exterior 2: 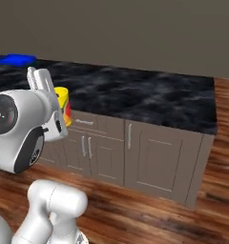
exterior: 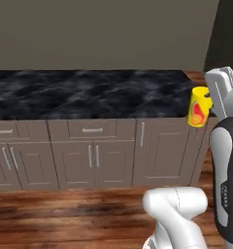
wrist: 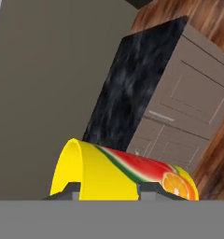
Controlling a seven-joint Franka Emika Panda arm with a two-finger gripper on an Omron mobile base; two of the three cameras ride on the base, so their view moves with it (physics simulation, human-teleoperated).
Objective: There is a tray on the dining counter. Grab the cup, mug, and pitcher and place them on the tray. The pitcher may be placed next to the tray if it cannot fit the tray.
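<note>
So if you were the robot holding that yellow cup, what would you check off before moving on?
1. Grip on the cup: ok. The gripper has a finger on each side of it in the hand view.
2. Cup lifted clear: ok. In the left base view it hangs in front of the cabinet doors, level with the edge of the black marble worktop, not standing on it.
3. Cup upright: ok in both base views.
4. Something blue at the far left of the right base view: cannot tell if it is the tray.
5. Mug and pitcher located: cannot tell.
6. Contents of the cup: cannot tell.
</note>
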